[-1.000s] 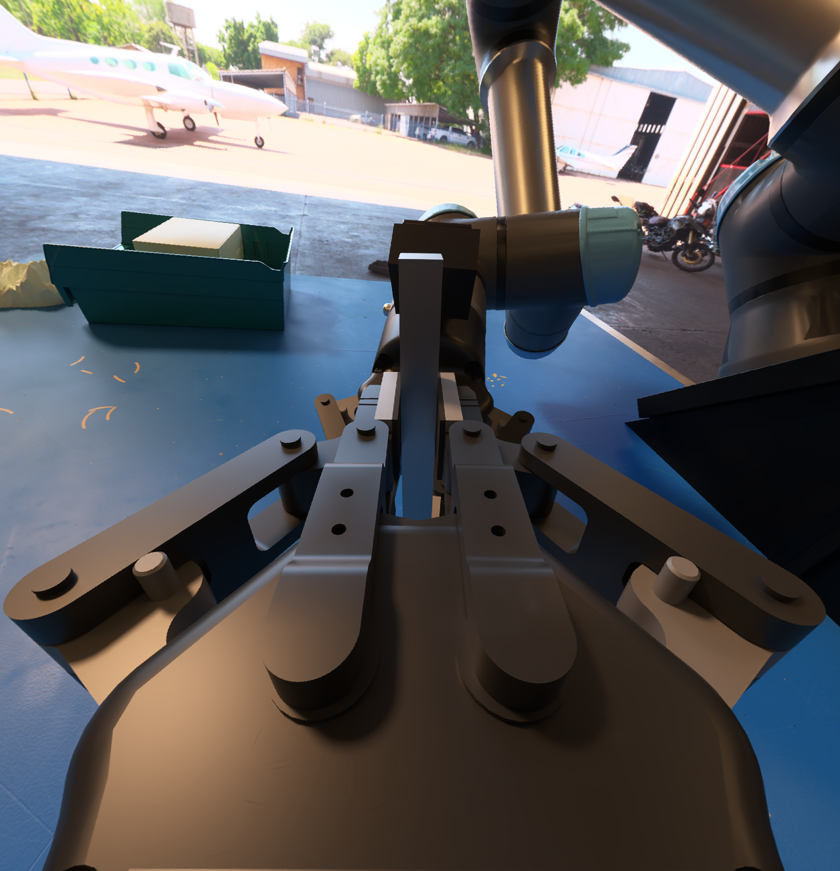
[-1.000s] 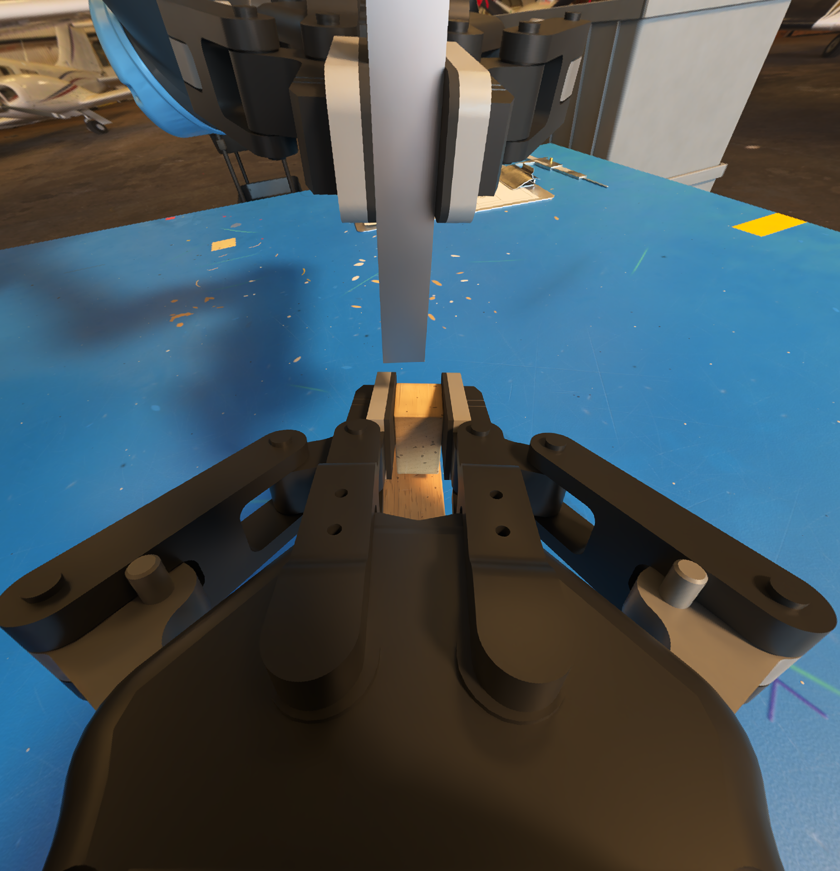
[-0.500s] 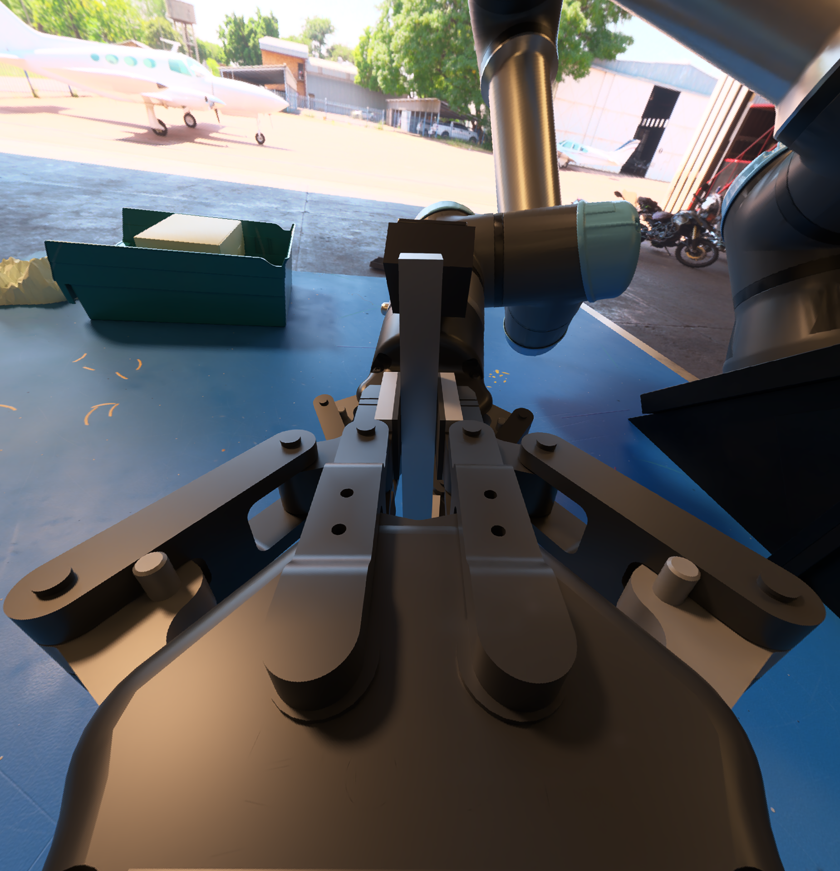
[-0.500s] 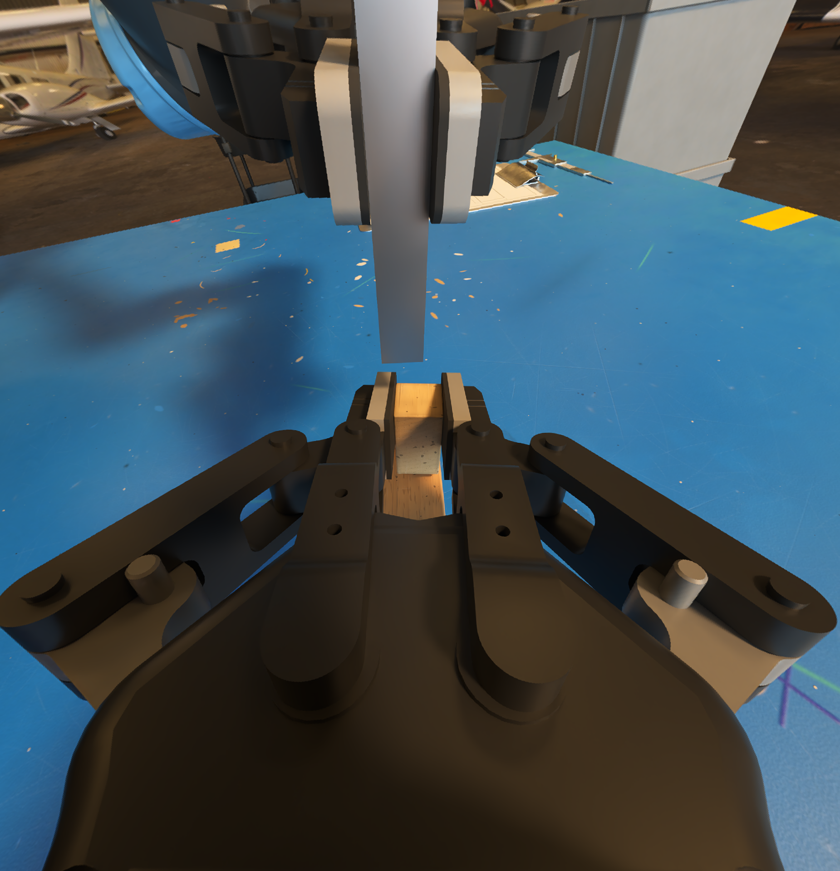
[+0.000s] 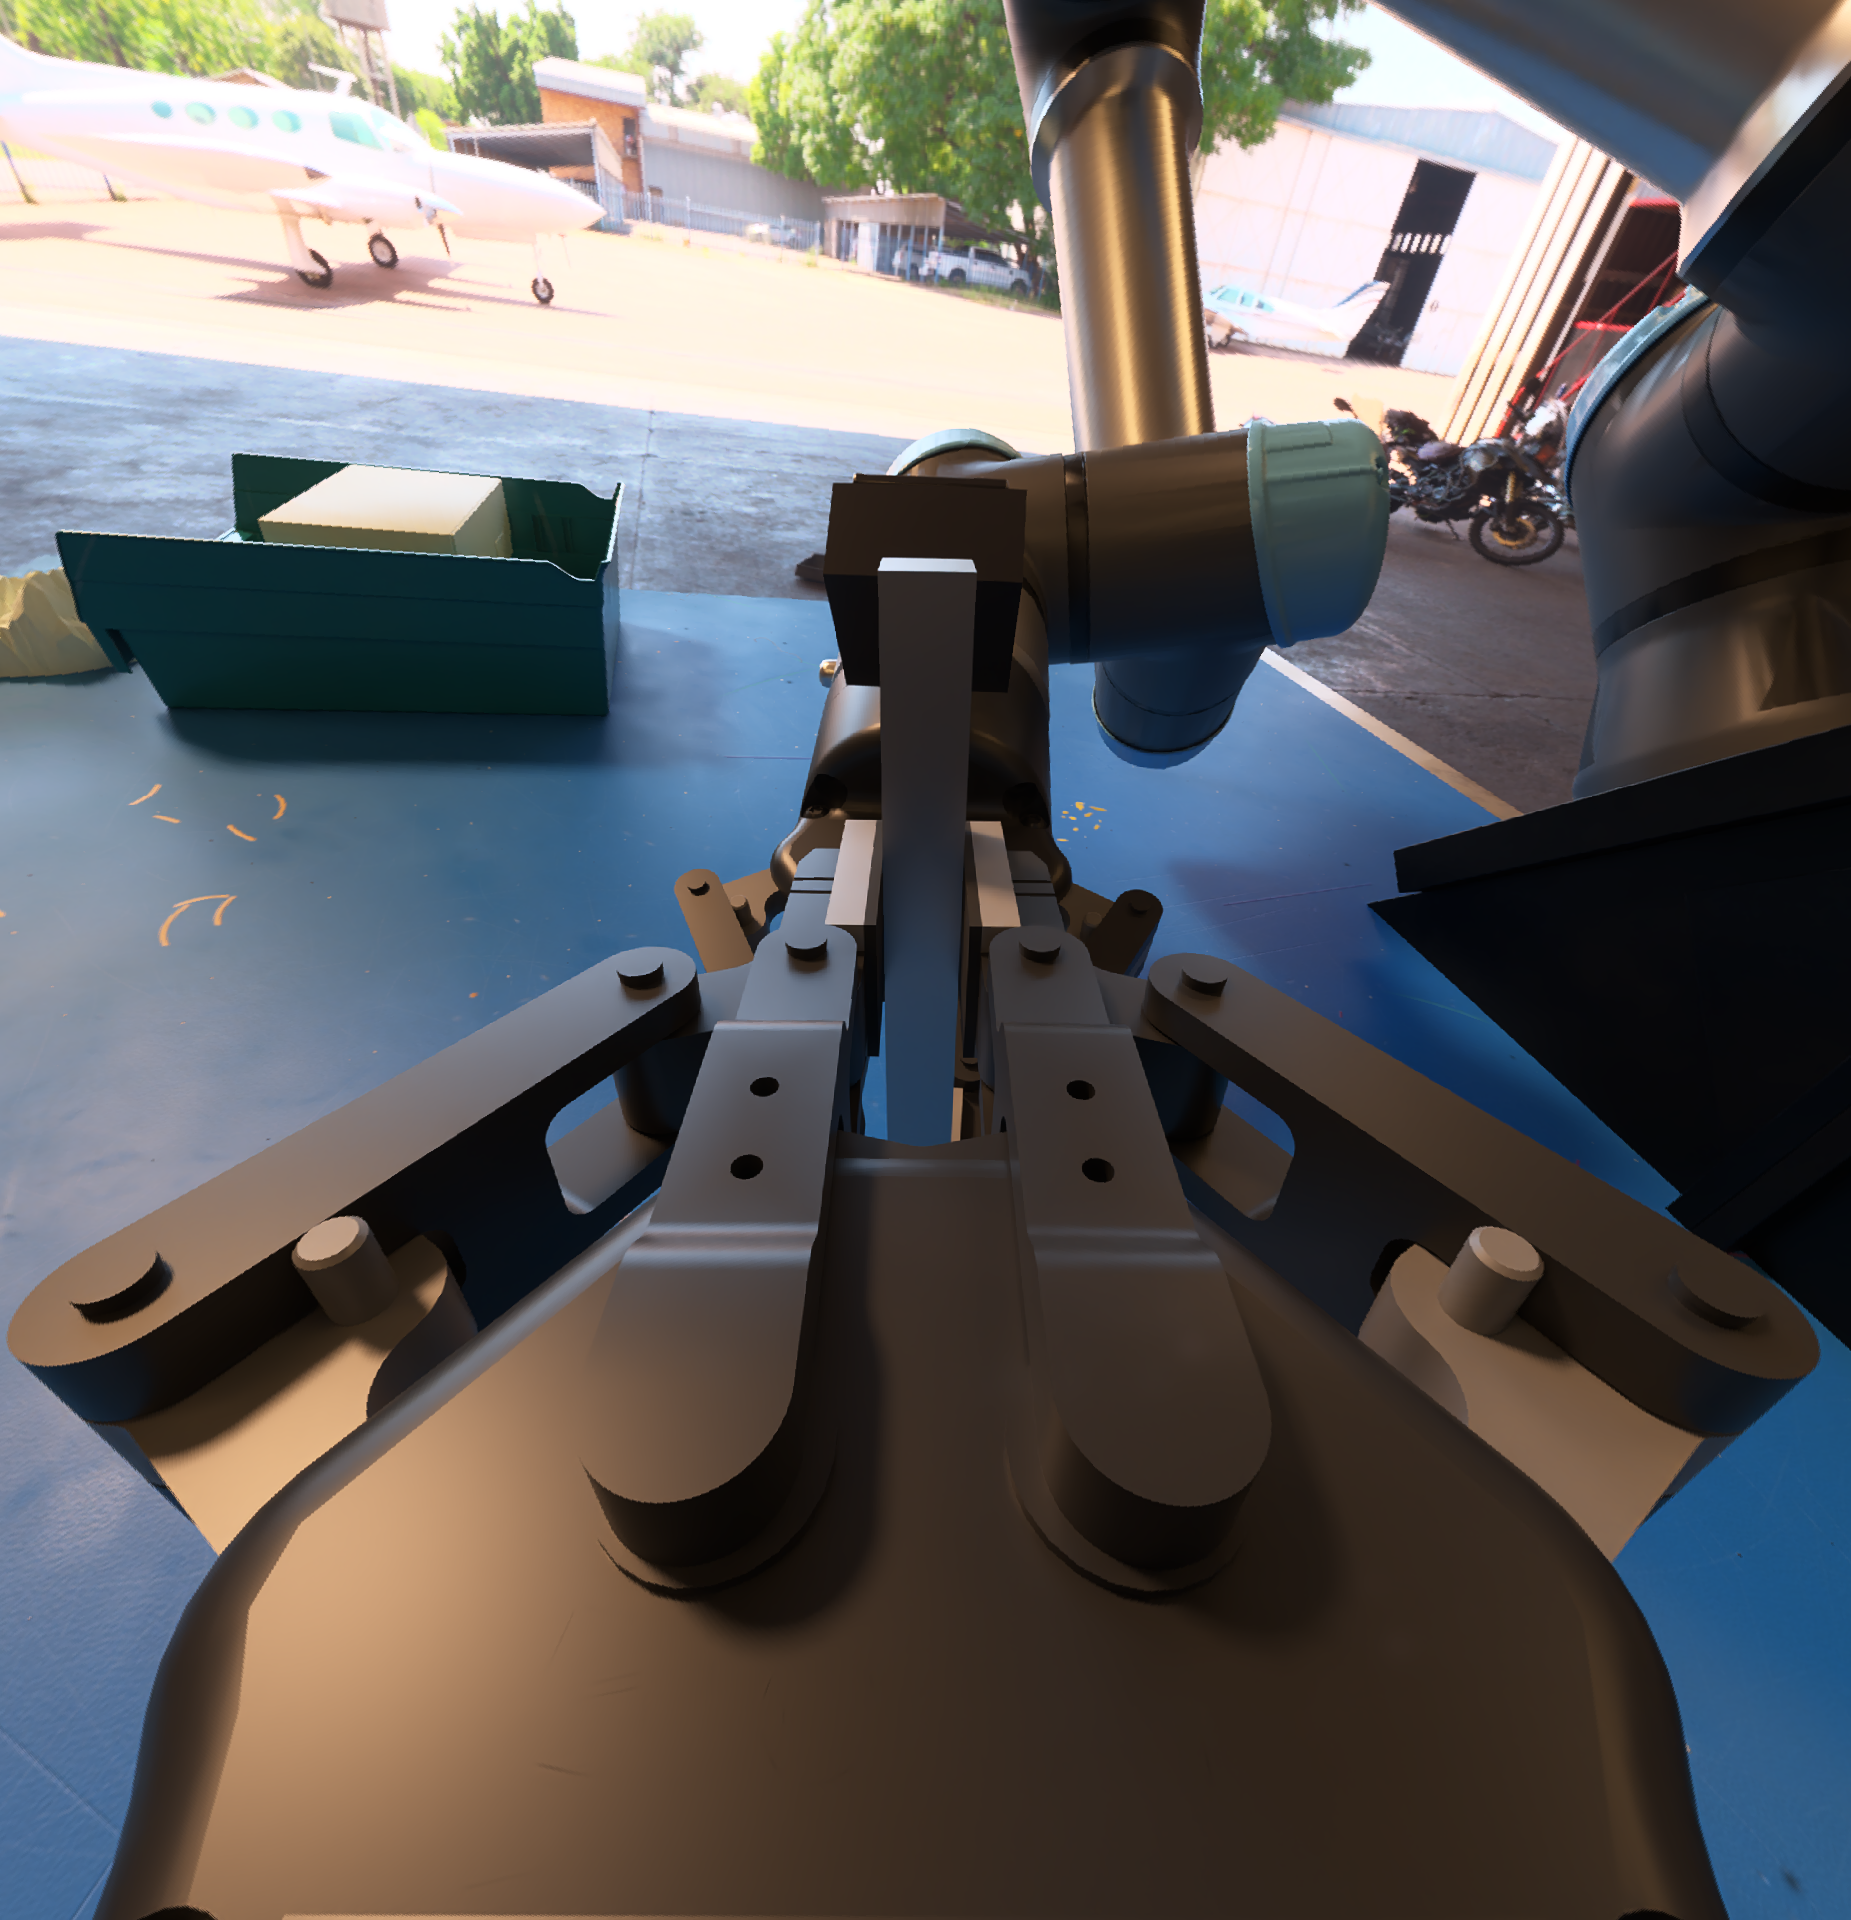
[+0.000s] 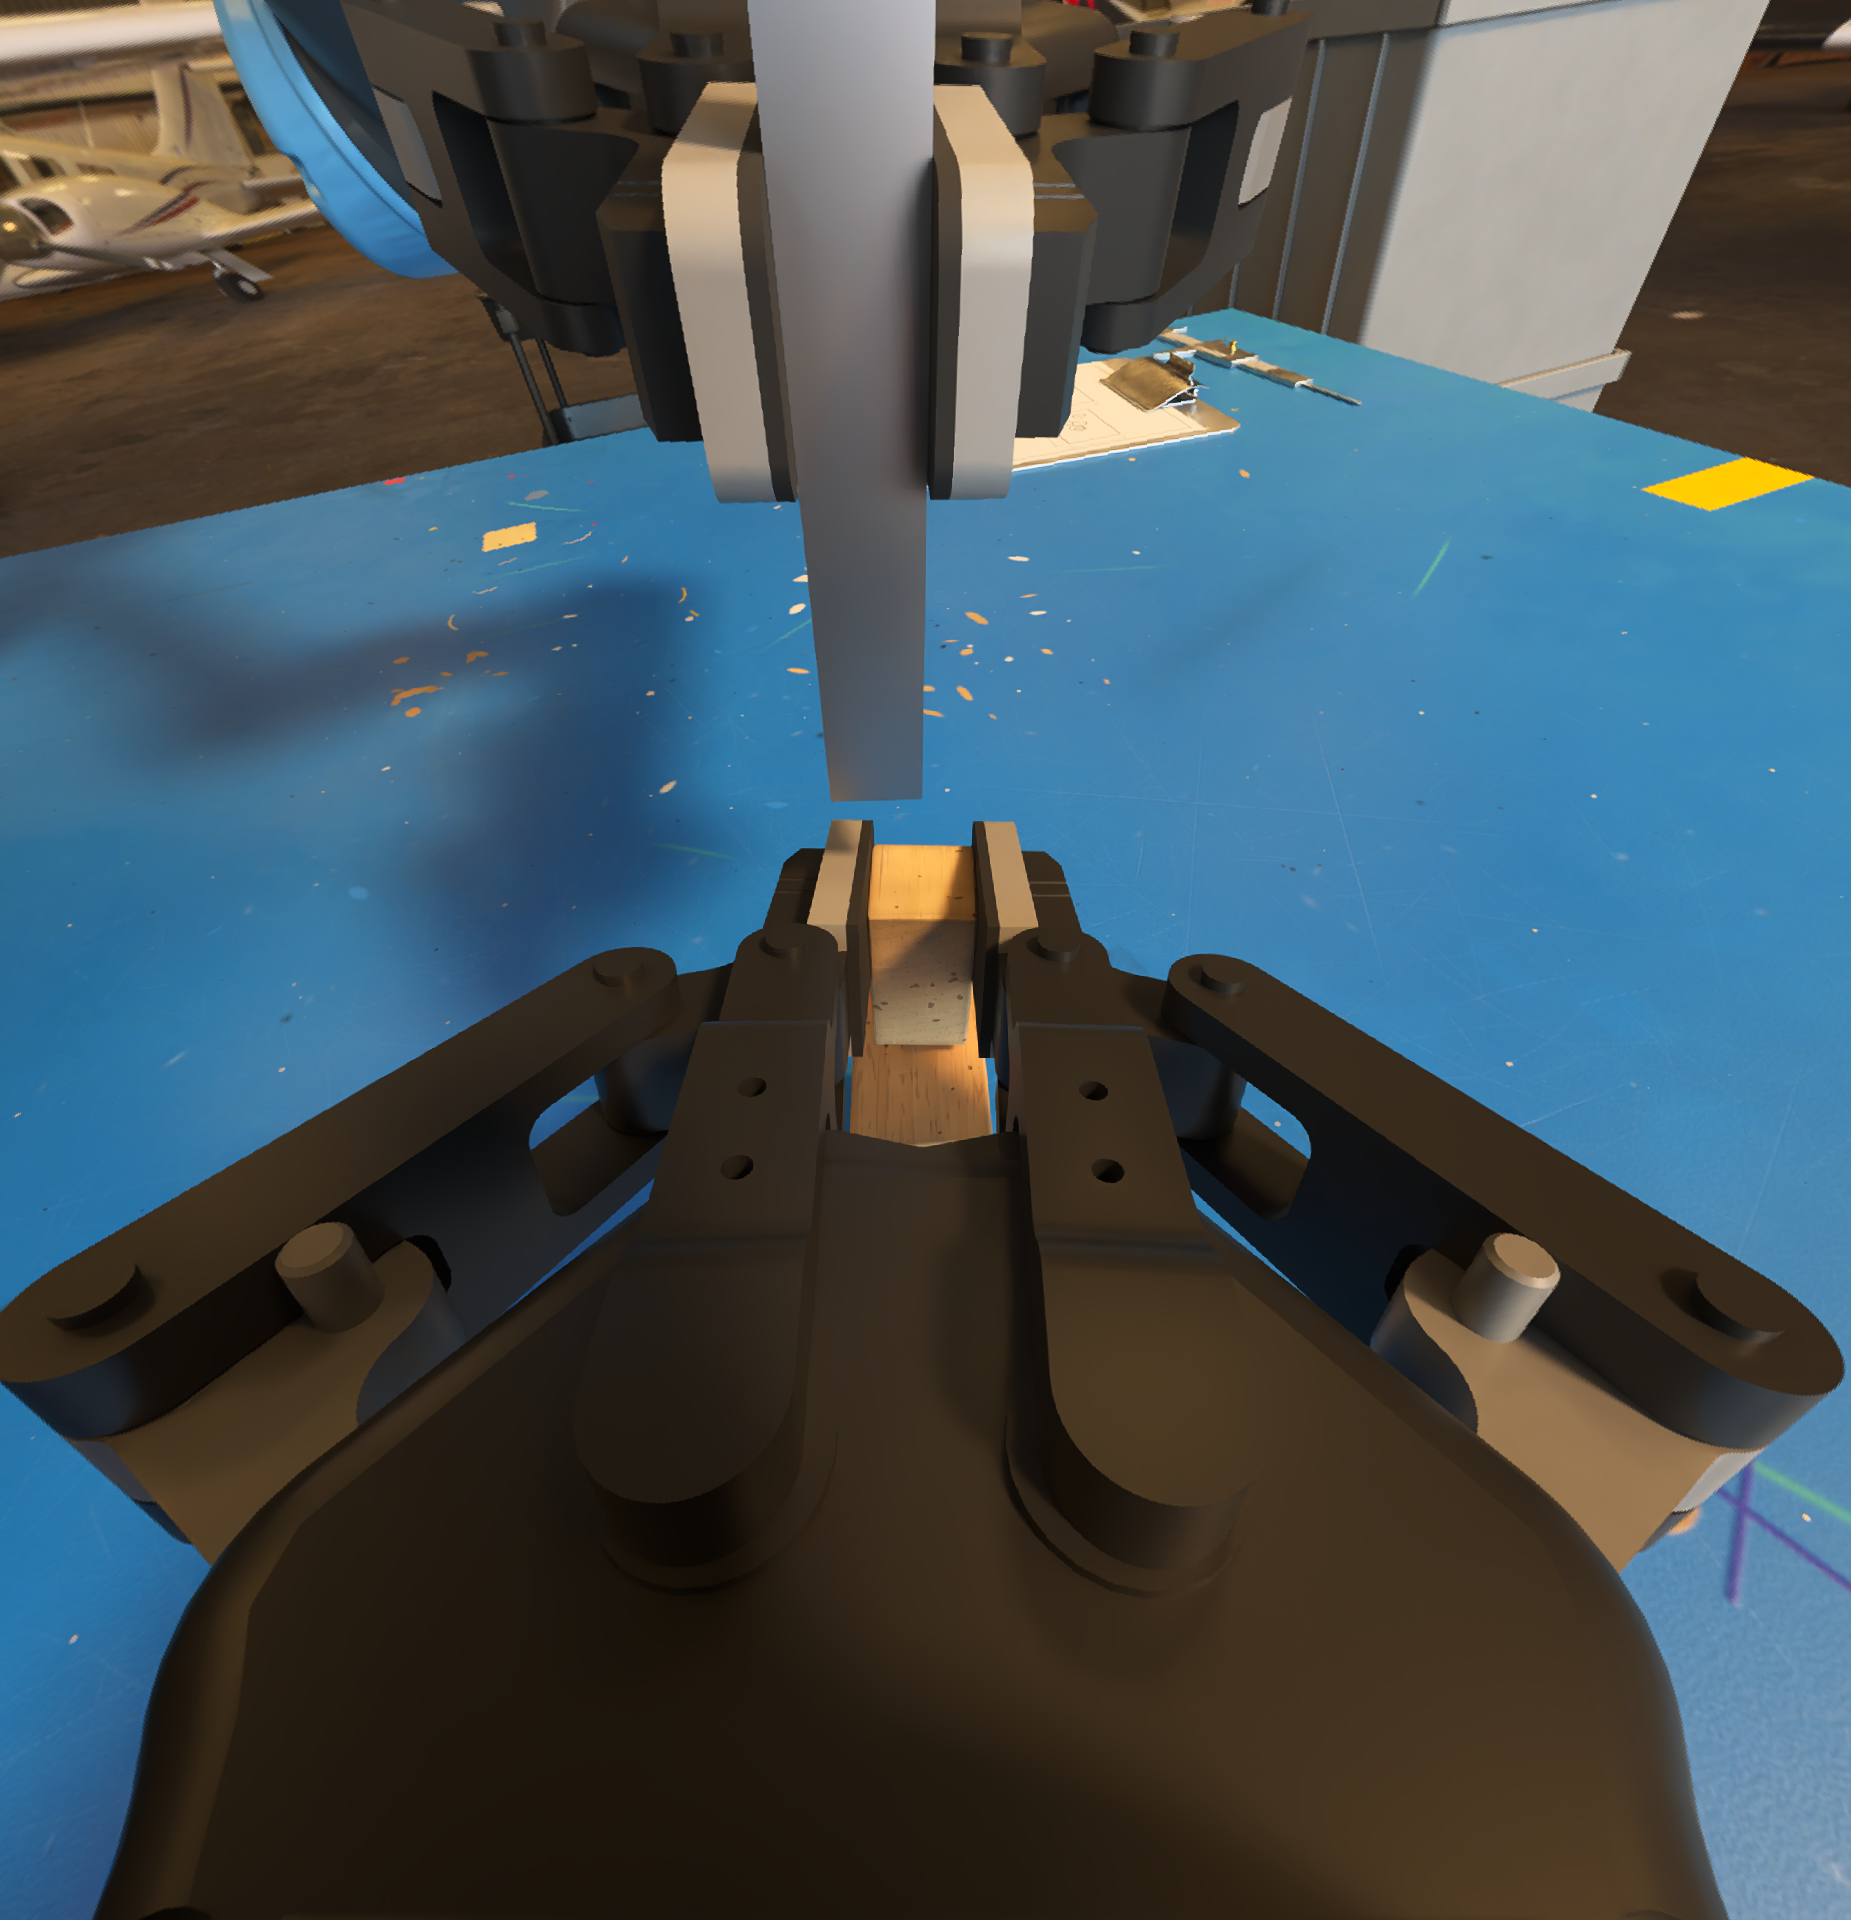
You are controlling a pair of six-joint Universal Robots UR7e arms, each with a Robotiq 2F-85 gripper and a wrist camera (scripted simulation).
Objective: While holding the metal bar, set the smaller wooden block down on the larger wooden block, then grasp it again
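Your right gripper (image 6: 921, 914) clasps the small block (image 6: 921, 987), a pale speckled piece pinched between both pads. Under it lies the large block (image 6: 919, 1101), light wood with visible grain; the small block seems to sit on it, though the fingers hide the contact line, so you cannot confirm touch. Both blocks lie over the blue table (image 6: 1420, 831).

Just above the right fingertips hangs the bar (image 6: 869, 623), a flat grey strip, upright, its lower end apart from the block. Your left gripper (image 5: 926, 883) is clenched on the bar (image 5: 926, 831), pads pressed to its two side edges; the right wrist view shows this grip from the front.

Past the bar in the left wrist view you see the right arm's wrist joint (image 5: 1212, 561). At the table's far left stands a green bin (image 5: 360, 623) holding a pale box (image 5: 391, 509). A clipboard (image 6: 1129, 416) lies near the far edge in the right wrist view.
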